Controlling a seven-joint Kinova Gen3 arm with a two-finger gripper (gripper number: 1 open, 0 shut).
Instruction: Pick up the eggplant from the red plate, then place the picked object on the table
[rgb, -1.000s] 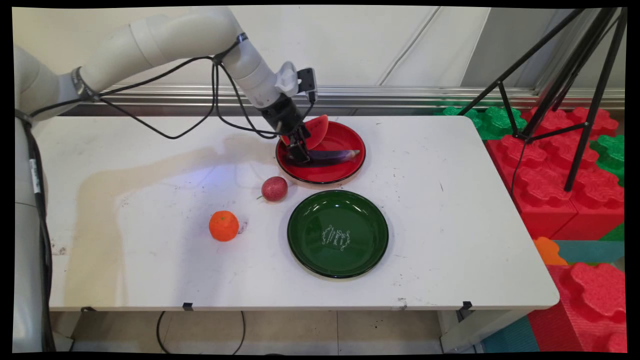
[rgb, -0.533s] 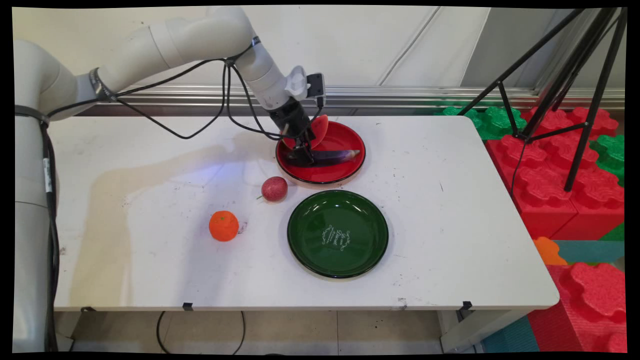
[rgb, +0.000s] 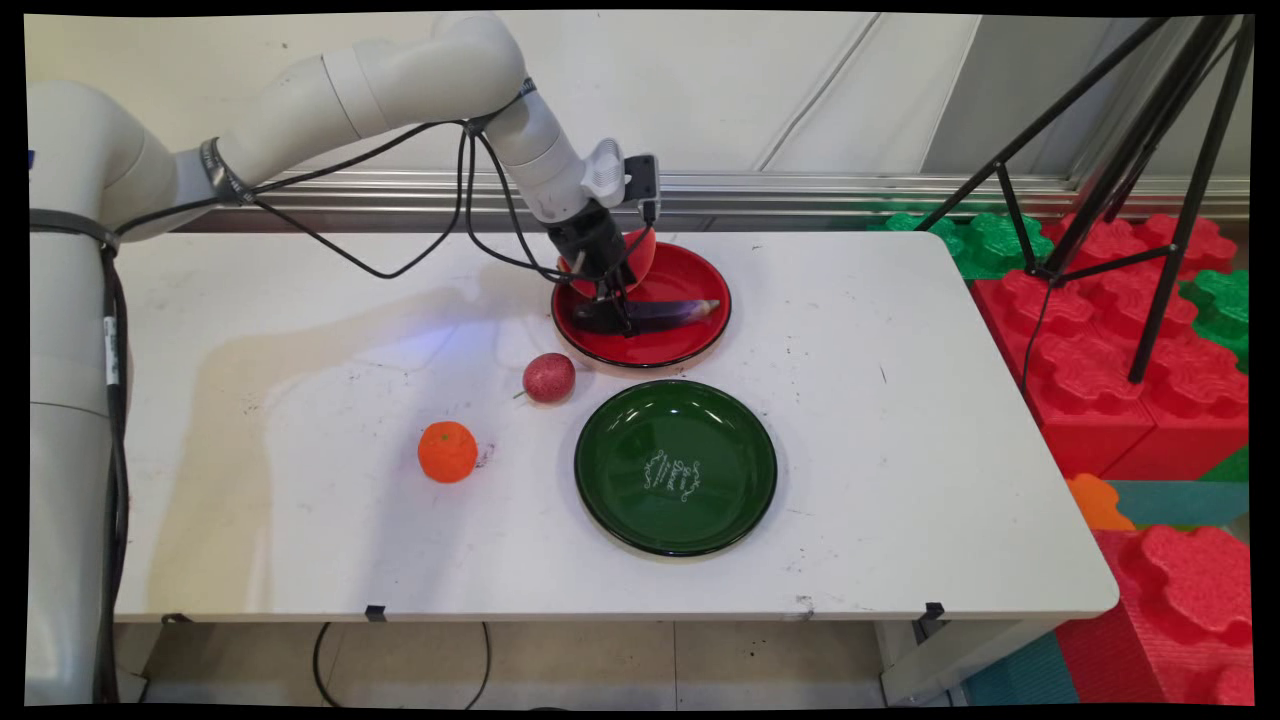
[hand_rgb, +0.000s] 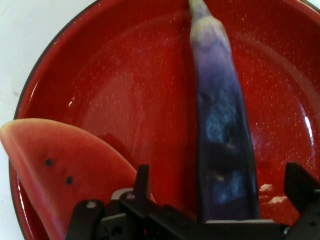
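A long purple eggplant (rgb: 668, 312) (hand_rgb: 222, 115) lies across the red plate (rgb: 690, 280) (hand_rgb: 125, 75). My gripper (rgb: 618, 318) (hand_rgb: 220, 182) is down over the eggplant's thick left end, open. One finger stands on each side of the eggplant, with a gap between each and its skin. A watermelon slice (rgb: 642, 255) (hand_rgb: 55, 170) sits on the plate's back left part, just beside the left finger (hand_rgb: 142, 182) and partly hidden by the hand in the main view.
A dark red round fruit (rgb: 548, 377) and an orange (rgb: 447, 451) lie on the table left of the green plate (rgb: 600, 490). A black tripod (rgb: 1130, 200) and red and green foam blocks (rgb: 1110, 340) stand off the table's right edge.
The arm has swung a little to the right and the hand now stands more upright. The gripper has shifted slightly right along the eggplant and lower. Nothing on the table moved.
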